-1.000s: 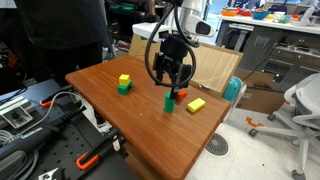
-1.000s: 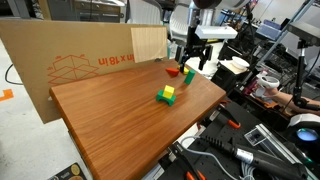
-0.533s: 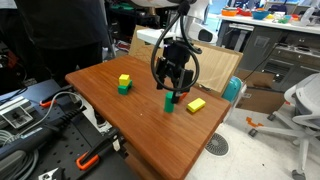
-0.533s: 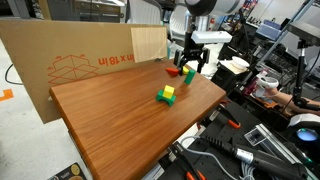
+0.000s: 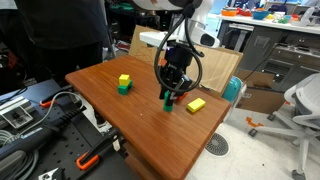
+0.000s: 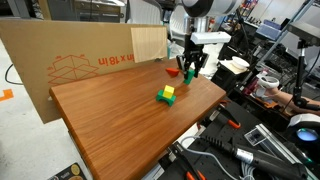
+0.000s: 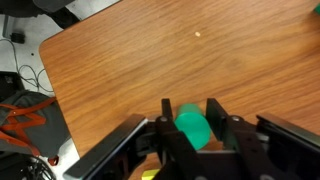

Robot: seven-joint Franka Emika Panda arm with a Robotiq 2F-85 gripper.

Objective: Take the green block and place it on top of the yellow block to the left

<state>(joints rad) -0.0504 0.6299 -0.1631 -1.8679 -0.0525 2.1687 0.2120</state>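
The end effector (image 7: 190,108) straddles the green block (image 7: 192,128) on the table (image 7: 150,50); clamped or not, unclear.

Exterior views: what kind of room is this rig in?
Probably a robotics lab or workshop: a cluttered workbench behind, an office chair, and loose cables beside the wooden table.

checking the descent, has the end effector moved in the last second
Yes: the end effector has come down toward the table, now straddling the green block.
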